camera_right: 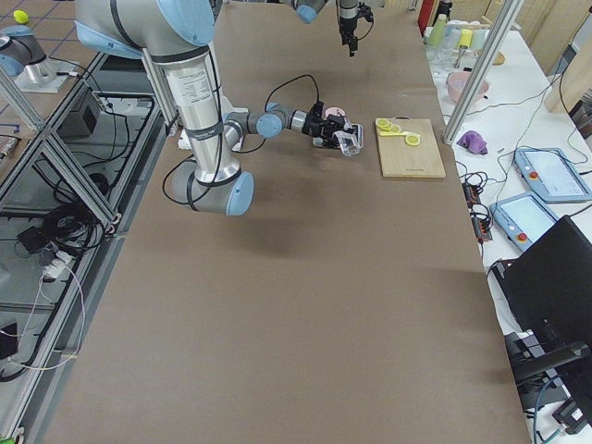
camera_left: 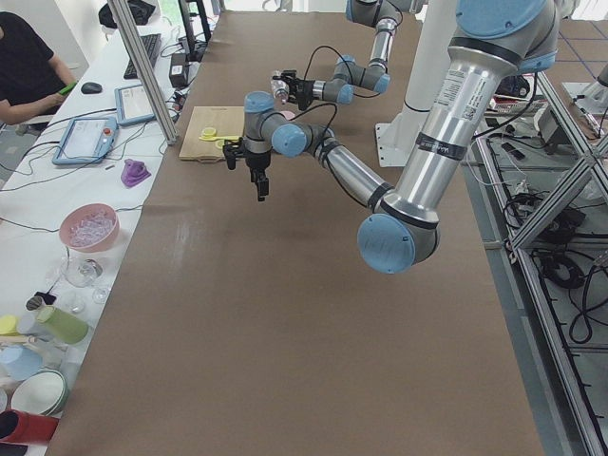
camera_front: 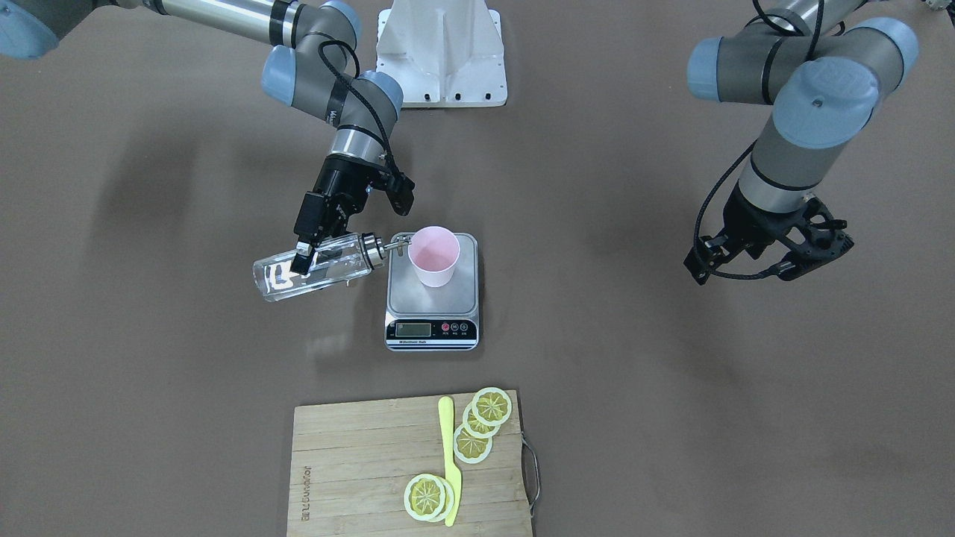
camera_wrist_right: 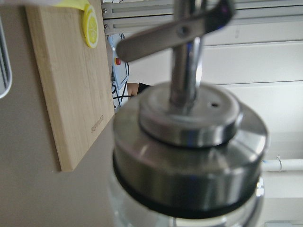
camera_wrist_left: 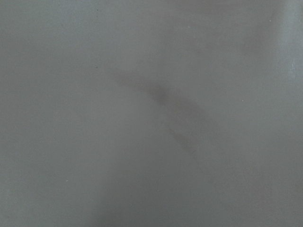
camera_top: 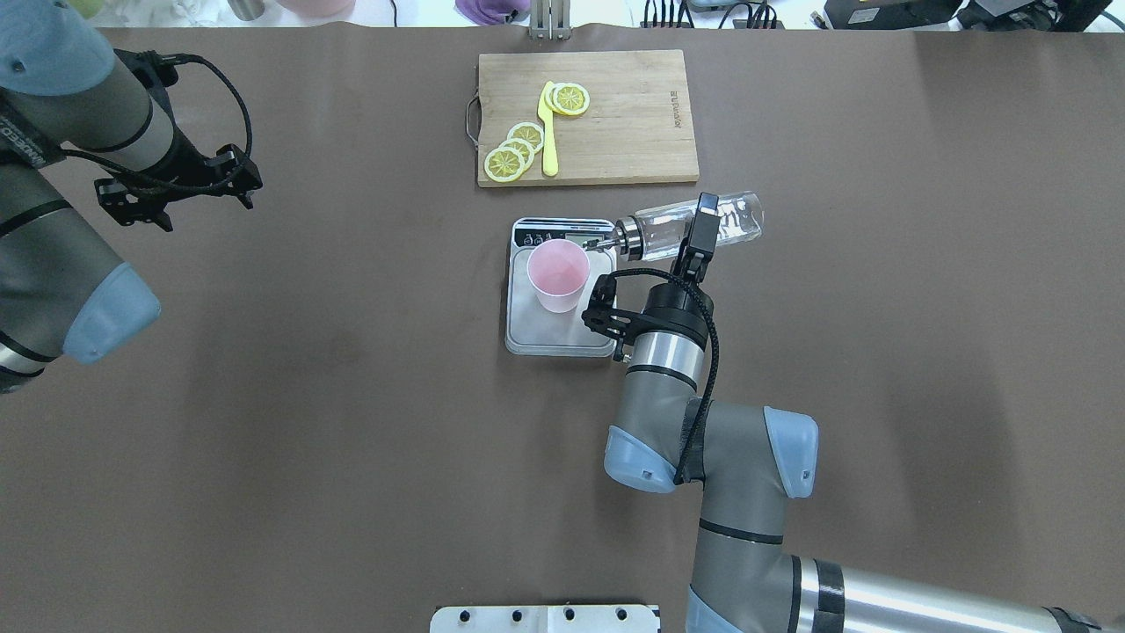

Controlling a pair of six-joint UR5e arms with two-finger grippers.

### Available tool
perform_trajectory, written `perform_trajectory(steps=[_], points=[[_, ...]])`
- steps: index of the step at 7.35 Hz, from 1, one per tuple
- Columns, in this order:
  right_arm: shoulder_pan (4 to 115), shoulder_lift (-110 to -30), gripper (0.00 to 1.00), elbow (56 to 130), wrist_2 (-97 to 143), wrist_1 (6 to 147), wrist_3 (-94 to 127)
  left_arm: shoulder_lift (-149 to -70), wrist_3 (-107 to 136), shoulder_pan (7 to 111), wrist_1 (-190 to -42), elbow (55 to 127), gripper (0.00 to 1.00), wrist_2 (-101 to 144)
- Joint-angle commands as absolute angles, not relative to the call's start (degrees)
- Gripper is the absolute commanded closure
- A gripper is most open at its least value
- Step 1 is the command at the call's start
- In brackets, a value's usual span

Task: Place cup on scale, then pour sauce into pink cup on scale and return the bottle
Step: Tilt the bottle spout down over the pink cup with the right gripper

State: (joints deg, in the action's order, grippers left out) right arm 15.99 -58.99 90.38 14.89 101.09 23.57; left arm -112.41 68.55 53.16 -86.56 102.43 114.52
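Brown tabletop is all my left wrist camera gives me, which fits the left gripper hanging well off to the side, kept out of the way, I judge, so the pour has room. Whether its jaws are released or clenched I cannot tell. Moving across, the scale sits mid-table with the cup upright on its platform, so that first step looks done. The cup's inside shows plain pink. I can't make out any liquid in it, and the display is too small to read. Just right of it the bottle is tipped nearly flat, its spout reaching to the cup's rim, which is the pouring pose. The right gripper is clenched across the glass body, presumably to hold that tilt steady. Whatever sauce is inside is colourless, and I can't pick it out through the glass. I read this as mid-pour, with the bottle's return to come.
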Motion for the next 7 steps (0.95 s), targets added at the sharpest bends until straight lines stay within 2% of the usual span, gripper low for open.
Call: perform_trajectory(steps=[1,7], points=[[15.9,-59.2,1.0,90.2,10.6,101.9,23.6,-112.4,68.6,53.2,-86.6,102.4,0.02,114.5],[16.0,-58.5,1.0,87.5,4.8,101.2,24.0,-112.1,68.6,53.2,-86.6,102.2,0.02,114.5]])
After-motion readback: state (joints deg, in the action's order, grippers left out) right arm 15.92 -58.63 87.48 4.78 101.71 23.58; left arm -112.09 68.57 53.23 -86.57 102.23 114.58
